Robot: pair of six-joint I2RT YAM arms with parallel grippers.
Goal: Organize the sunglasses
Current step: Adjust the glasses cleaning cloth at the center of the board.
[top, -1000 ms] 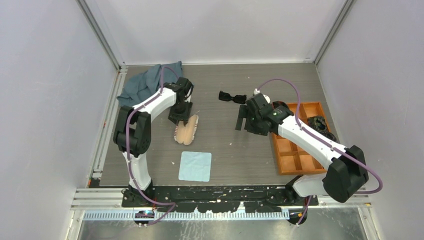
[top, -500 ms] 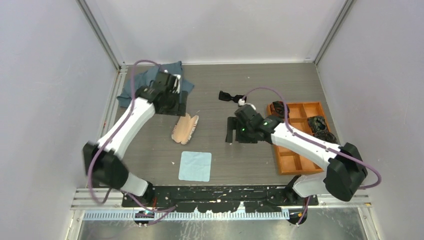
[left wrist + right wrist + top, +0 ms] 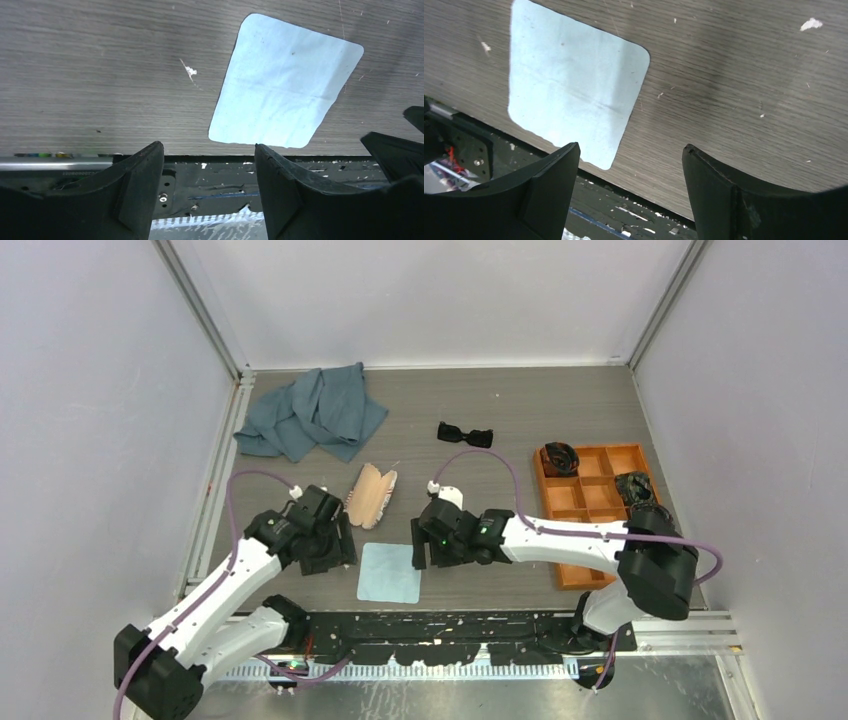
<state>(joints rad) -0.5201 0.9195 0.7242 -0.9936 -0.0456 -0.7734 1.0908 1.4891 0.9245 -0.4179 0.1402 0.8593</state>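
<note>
The sunglasses (image 3: 465,433), small with a glossy black frame, lie folded on the far middle of the table, apart from both grippers. My left gripper (image 3: 328,548) is open and empty, low over the table just left of a light blue cloth (image 3: 390,572). My right gripper (image 3: 424,548) is open and empty just right of that cloth. In the left wrist view the gripper (image 3: 207,152) points at the table's near edge, with the cloth (image 3: 285,80) beyond it. The right wrist view shows the open gripper (image 3: 629,152) and the cloth (image 3: 574,90). The sunglasses show in neither wrist view.
A patterned oval case (image 3: 371,495) lies just beyond the light cloth. A crumpled grey-blue cloth (image 3: 312,410) lies at the far left. An orange compartment tray (image 3: 590,540) at the right holds black coiled bundles (image 3: 559,455). The black base rail (image 3: 225,175) runs along the near edge.
Both arms have drawn back toward the near edge: the left away from the patterned case, the right away from the sunglasses. Both now flank the light blue cloth. Sunglasses and case have not moved.
</note>
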